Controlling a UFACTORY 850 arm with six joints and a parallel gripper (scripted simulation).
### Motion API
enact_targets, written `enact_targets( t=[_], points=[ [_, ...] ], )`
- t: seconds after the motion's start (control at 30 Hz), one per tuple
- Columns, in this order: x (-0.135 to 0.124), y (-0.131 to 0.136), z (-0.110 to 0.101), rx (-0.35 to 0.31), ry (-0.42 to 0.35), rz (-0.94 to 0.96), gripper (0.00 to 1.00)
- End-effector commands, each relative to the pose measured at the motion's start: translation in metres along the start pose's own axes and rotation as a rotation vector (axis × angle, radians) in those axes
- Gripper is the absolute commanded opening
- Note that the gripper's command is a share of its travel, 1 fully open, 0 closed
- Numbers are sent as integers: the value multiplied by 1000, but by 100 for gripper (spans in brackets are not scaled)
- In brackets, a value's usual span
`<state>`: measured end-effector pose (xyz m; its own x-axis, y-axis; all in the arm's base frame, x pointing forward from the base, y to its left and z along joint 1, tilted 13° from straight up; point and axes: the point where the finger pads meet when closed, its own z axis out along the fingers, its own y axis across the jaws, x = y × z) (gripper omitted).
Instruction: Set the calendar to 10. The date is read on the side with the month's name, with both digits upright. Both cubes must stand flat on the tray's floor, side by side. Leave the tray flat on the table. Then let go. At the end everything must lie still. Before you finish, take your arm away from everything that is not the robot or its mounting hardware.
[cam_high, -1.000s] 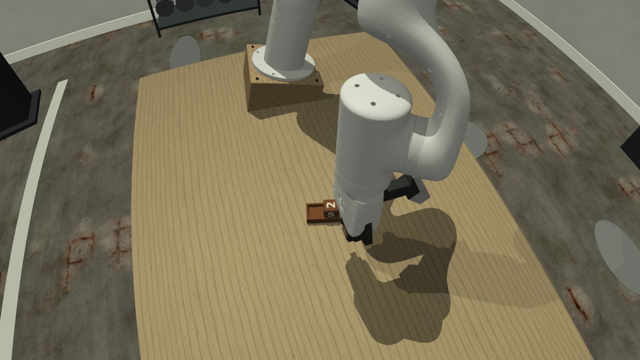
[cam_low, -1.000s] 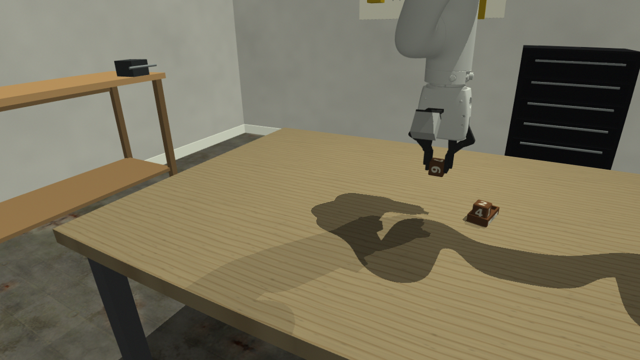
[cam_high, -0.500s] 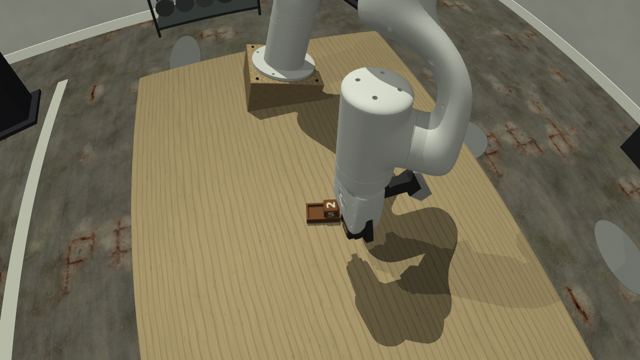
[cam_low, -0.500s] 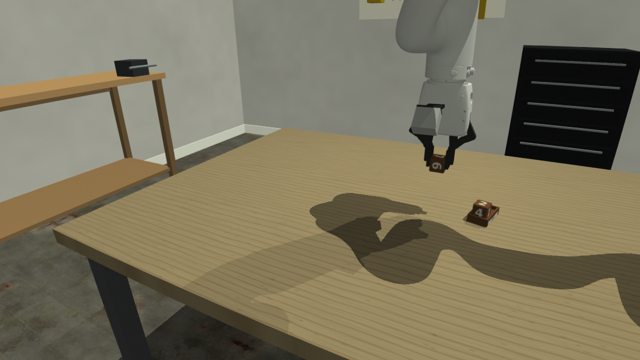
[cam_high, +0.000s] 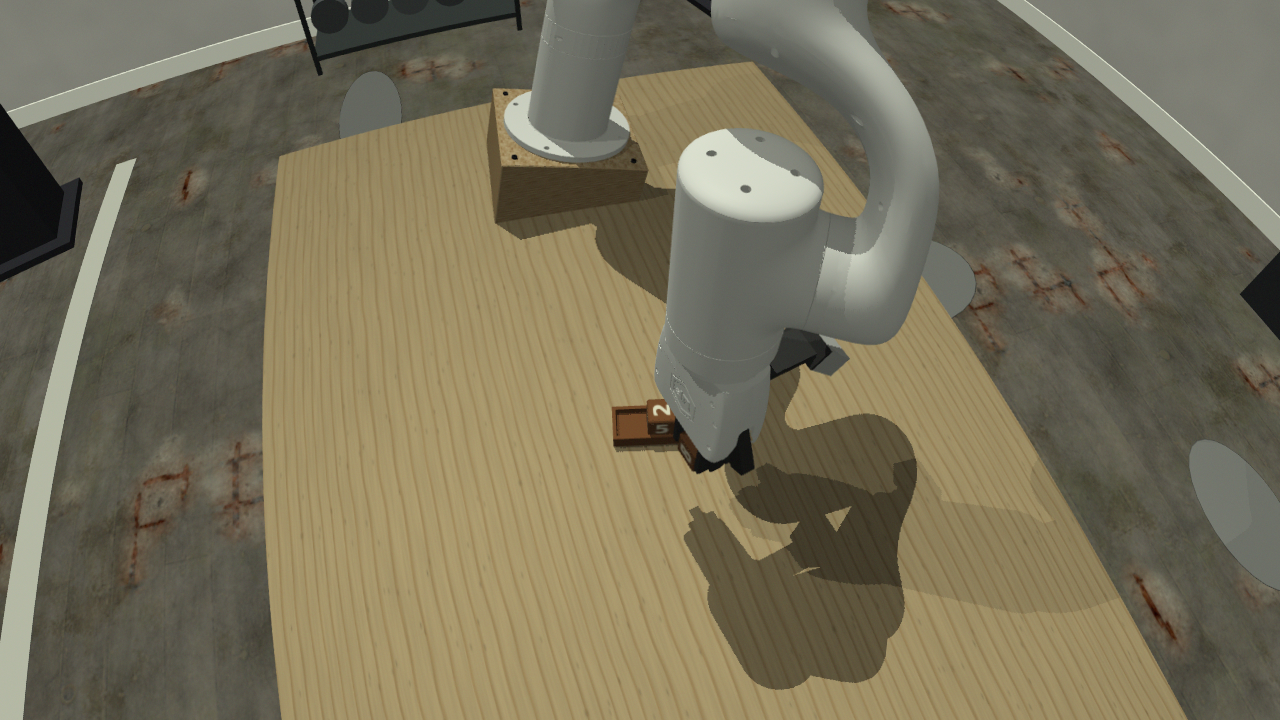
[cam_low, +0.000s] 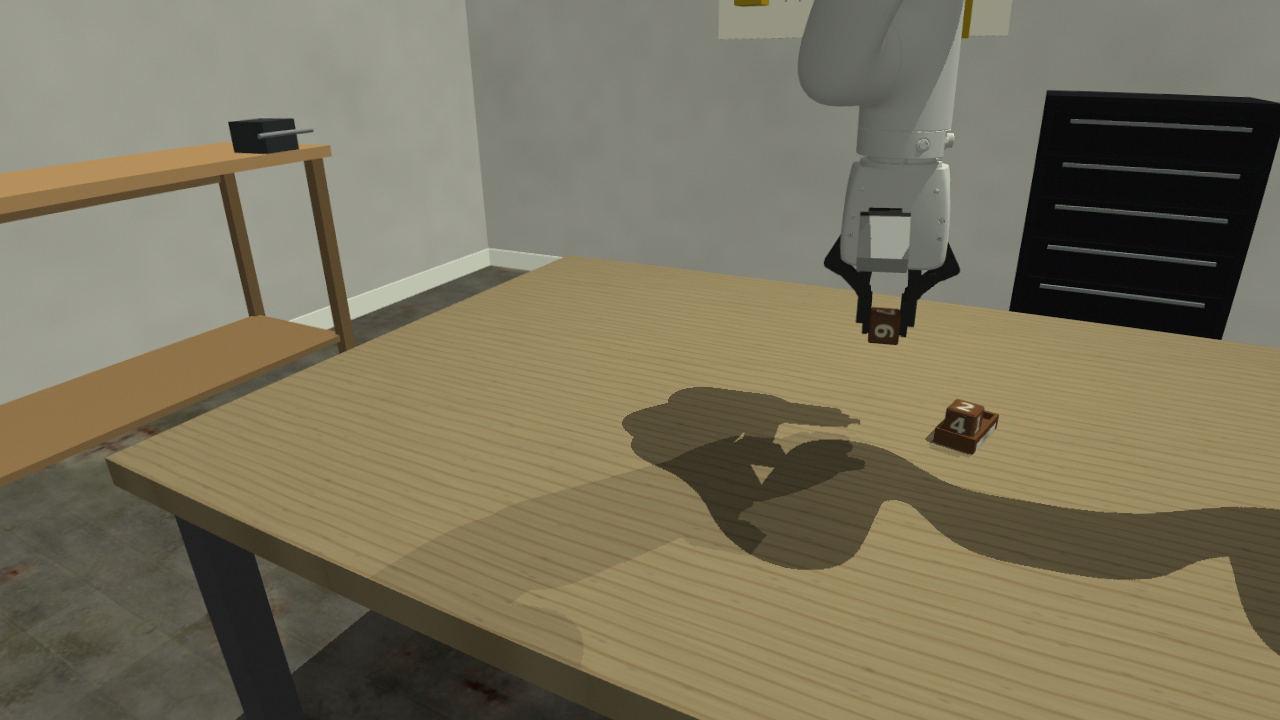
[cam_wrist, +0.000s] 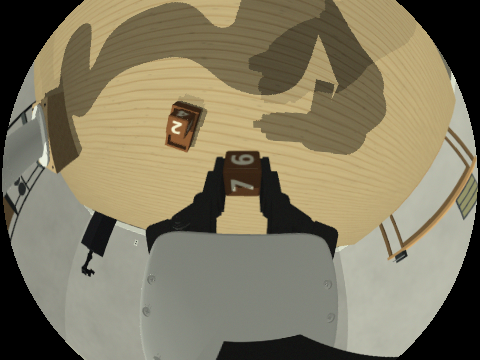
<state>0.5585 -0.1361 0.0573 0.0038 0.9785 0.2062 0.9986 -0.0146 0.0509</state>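
Note:
My gripper (cam_low: 884, 326) is shut on a brown number cube (cam_low: 883, 327) and holds it well above the table. The cube shows a 6 toward the exterior camera; in the wrist view (cam_wrist: 242, 179) its faces show 7 and 6. The brown tray (cam_low: 965, 436) lies flat on the table, below and to one side of the gripper. The second cube (cam_low: 962, 417) stands in one end of the tray with 2 on top and 4 on a side. In the top view the tray (cam_high: 640, 425) has its left half empty, and the held cube is mostly hidden by the wrist (cam_high: 716, 461).
The arm's base stands on a cork block (cam_high: 567, 170) at the table's far end. A wooden shelf unit (cam_low: 161, 268) stands left of the table and a black drawer cabinet (cam_low: 1154, 205) behind it.

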Motion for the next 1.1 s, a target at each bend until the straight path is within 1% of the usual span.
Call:
enact_targets(
  t=[0.0,0.13,0.23,0.3,0.4,0.67,0.7,0.73,0.83,0.9,0.97,1.07],
  points=[
    [-2,-5,-2,-11,6,-156,27],
    [-3,-10,-2,-12,6,-299,27],
    [-3,-10,-2,-12,5,-312,27],
    [-4,-15,-3,-13,5,-429,27],
    [-4,-17,-3,-13,5,-492,27],
    [-6,-27,-4,-14,3,-756,27],
    [-6,-27,-4,-14,3,-764,27],
    [-7,-30,-4,-14,3,-819,27],
    [-7,-30,-4,-14,3,-836,27],
    [-8,-35,-5,-15,2,-953,27],
    [-8,-36,-5,-15,2,-984,27],
    [-9,-40,-5,-15,1,-1094,27]
  ],
)
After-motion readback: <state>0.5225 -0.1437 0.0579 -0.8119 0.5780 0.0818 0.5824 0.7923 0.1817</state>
